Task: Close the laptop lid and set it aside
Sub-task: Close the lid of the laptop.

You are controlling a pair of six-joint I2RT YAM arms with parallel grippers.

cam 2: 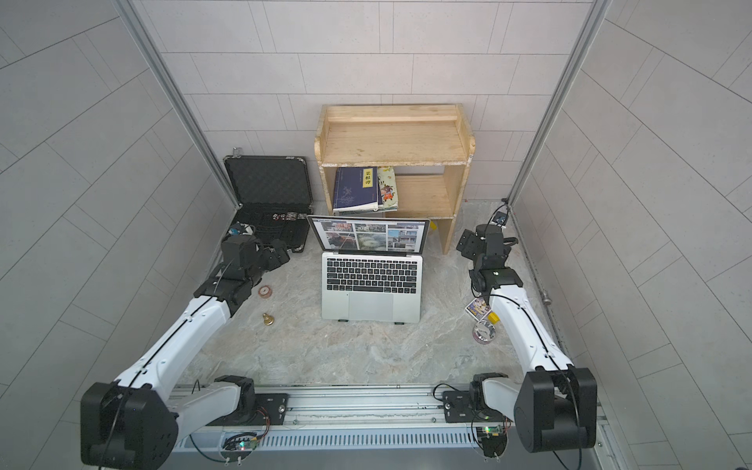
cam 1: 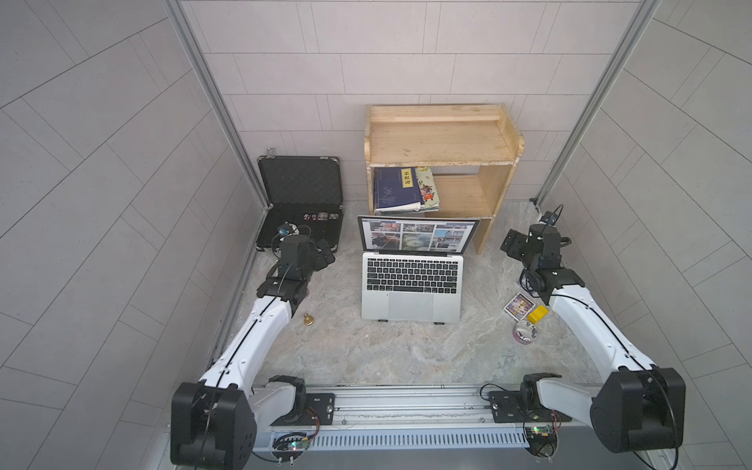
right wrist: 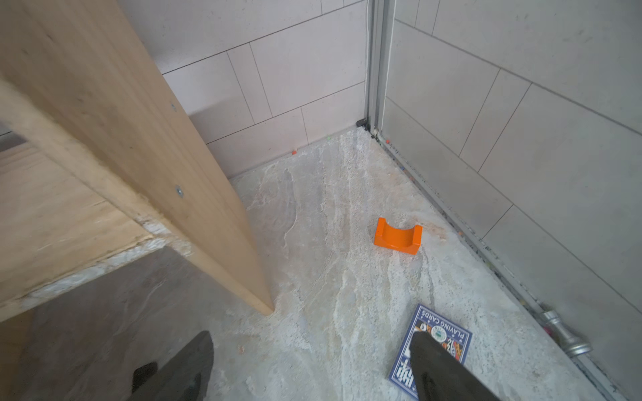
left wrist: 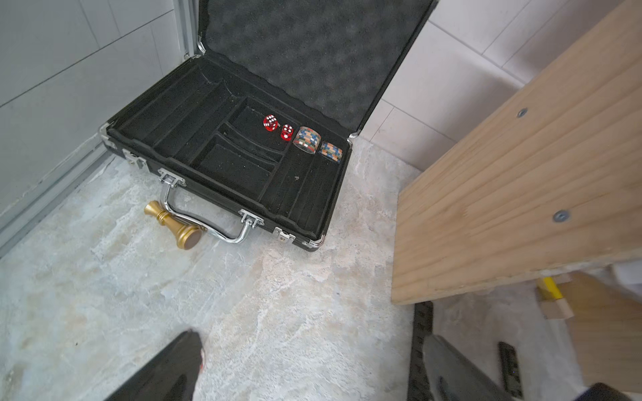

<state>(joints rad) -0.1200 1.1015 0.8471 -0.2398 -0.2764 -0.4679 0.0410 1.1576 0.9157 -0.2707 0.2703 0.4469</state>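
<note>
Both released, empty: left end effector (left wrist: 307, 333), right end effector (right wrist: 311, 336). We judge closing unstarted; next, reach the top edge of the upright laptop lid (cam 1: 418, 235).

a robot test cell: panel walls (cam 1: 101, 183) on aluminium posts (cam 1: 217, 101) enclose a marble-patterned tabletop (cam 1: 386, 354), two arms (cam 1: 260, 321) mounted on a rail (cam 1: 407, 396).

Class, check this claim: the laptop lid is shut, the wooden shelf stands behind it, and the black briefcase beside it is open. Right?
No: the laptop lid stands open, screen lit, in both top views. The wooden shelf and open black briefcase are as stated.
</note>
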